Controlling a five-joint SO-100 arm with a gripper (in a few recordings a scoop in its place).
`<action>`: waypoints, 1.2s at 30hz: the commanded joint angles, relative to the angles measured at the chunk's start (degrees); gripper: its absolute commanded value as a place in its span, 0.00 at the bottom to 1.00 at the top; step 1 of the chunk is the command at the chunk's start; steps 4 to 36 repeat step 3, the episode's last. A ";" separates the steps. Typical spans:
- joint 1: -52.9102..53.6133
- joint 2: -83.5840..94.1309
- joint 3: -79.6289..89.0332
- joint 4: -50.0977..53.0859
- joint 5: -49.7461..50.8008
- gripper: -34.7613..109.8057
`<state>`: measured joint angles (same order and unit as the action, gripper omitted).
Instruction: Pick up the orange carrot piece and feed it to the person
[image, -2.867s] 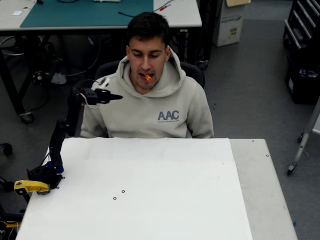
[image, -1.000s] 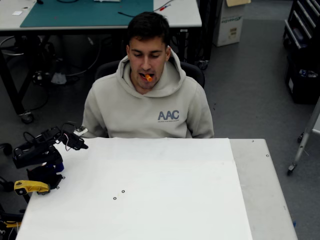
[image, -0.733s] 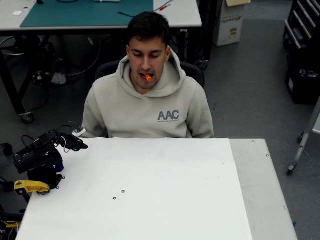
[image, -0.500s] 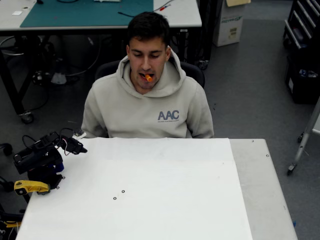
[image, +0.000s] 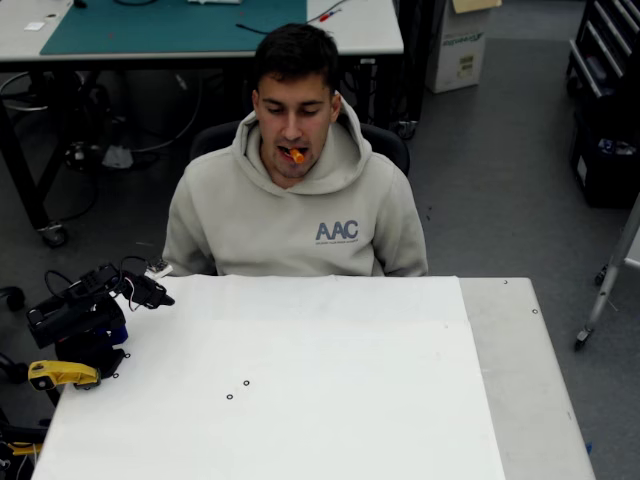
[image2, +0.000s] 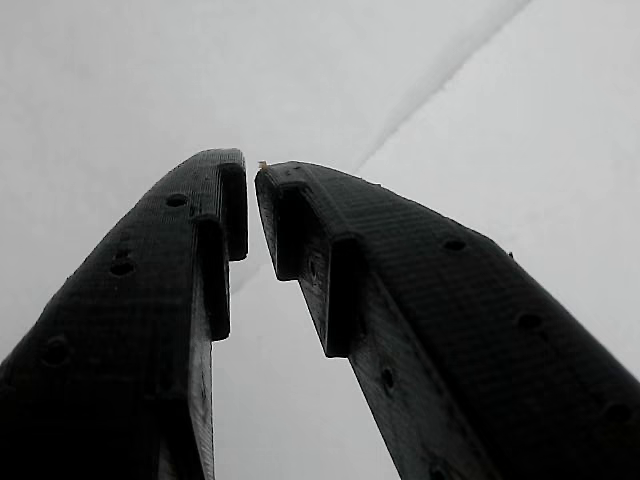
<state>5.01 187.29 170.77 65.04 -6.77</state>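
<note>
One tiny orange carrot piece (image: 296, 155) is held in the grey-hooded person's (image: 300, 215) mouth. Black hand (image: 160, 297), folded low at white worktop's (image: 300, 380) left edge, is nearly closed, empty.

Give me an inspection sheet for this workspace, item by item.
Surface: white table, bare apart from two small dark rings.
Job's things: orange carrot piece sits in the mouth of the person, seated behind the table.
Clutter: yellow clamp at the arm's base, left edge of the overhead view.
Claw: claw folded low at the table's left edge; in the wrist view its fingertips are nearly together with nothing between them.
Cables: thin wires loop over the arm.
Surroundings: green-topped bench, cardboard box, grey floor.
</note>
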 joint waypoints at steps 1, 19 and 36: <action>0.09 1.14 -1.41 -0.62 -0.62 0.23; 0.09 1.14 -1.41 -0.62 -0.62 0.23; 0.09 1.14 -1.41 -0.62 -0.62 0.23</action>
